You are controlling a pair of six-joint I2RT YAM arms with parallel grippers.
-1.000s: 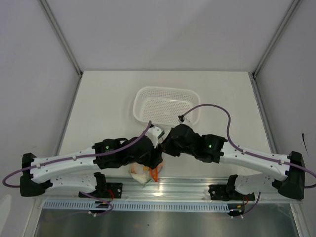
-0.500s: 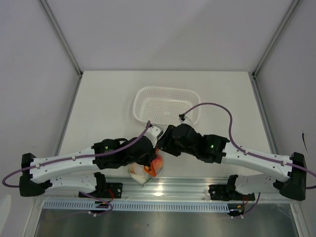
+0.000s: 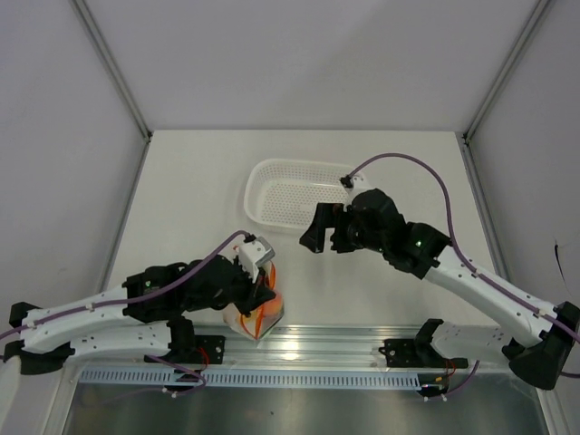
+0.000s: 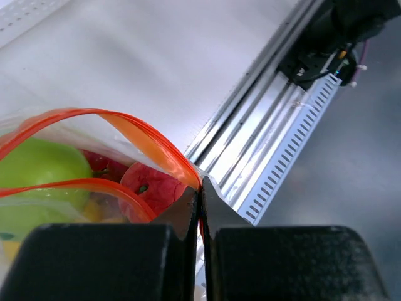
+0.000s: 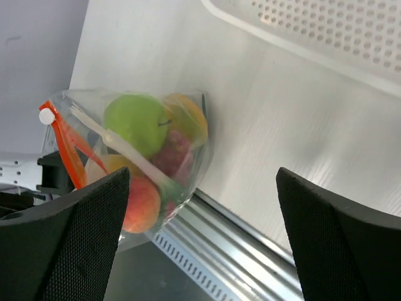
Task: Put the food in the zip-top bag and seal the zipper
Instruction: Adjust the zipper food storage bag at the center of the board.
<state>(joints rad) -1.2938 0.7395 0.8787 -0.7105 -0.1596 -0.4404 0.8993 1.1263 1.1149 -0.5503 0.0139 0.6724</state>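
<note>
The zip-top bag [image 3: 255,319] hangs at the table's near edge, clear, with the food inside. A green apple [image 5: 135,122], an orange [image 5: 188,116], dark red grapes [image 5: 172,153] and a peach [image 5: 141,204] show through it. My left gripper [image 4: 200,188] is shut on one end of the red-orange zipper [image 4: 125,125]; from above the left gripper [image 3: 265,292] sits just over the bag. The strip's two sides stand apart over the apple [image 4: 37,169]. A white slider [image 5: 46,116] sits at the zipper's far end. My right gripper [image 3: 319,237] is open and empty, well off to the bag's right.
A white perforated basket [image 3: 304,195] stands at mid-table, just behind the right gripper, with nothing showing in it. An aluminium rail [image 3: 344,340] runs along the table's near edge, and the bag overhangs it.
The right gripper let go of the bag, opened wide and drew back toward the basket. The left gripper shut on the zipper and moved only a little, the bag staying about where it was.
</note>
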